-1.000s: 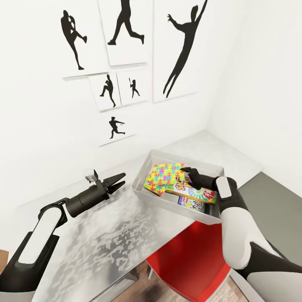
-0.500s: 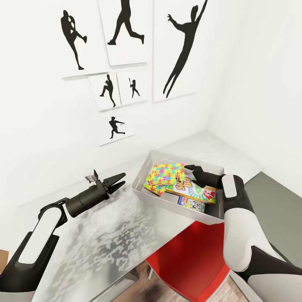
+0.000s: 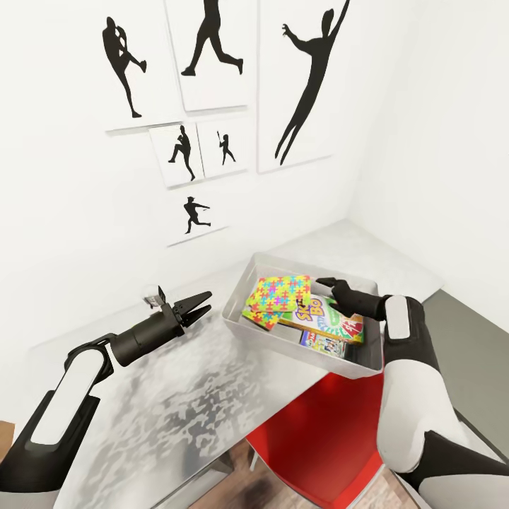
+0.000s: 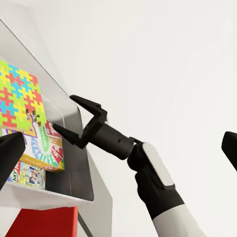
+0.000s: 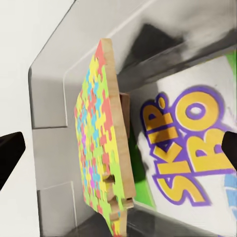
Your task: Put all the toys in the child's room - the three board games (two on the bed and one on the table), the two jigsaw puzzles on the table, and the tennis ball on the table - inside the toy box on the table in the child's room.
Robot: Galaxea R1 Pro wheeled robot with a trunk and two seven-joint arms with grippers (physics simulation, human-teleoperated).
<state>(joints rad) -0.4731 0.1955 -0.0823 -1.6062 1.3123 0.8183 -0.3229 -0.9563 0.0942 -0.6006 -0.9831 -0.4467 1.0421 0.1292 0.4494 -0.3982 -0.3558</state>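
Observation:
On the table (image 3: 177, 403) stands the light grey toy box (image 3: 237, 305). Inside it the jigsaw puzzles (image 3: 280, 295) lie stacked and tilted, beside the Skip-Bo board game (image 3: 332, 324) and a small blue game box (image 3: 322, 344). My right gripper (image 3: 324, 286) hovers open just above the Skip-Bo box with nothing in it. The right wrist view looks down on the puzzle stack (image 5: 98, 148) and the Skip-Bo lid (image 5: 192, 143). My left gripper (image 3: 201, 302) hangs open and empty over the table, left of the toy box. The tennis ball is out of view.
A red chair (image 3: 318, 438) stands under the table's front edge below the toy box. The white wall with black silhouette pictures (image 3: 212, 49) is close behind. A dark grey cabinet section (image 3: 466, 339) joins at the right. Bare table top lies left of the box.
My right gripper has drawn back to the right and slightly up, uncovering more of the Skip-Bo box, which stays in the toy box. The left arm has not moved.

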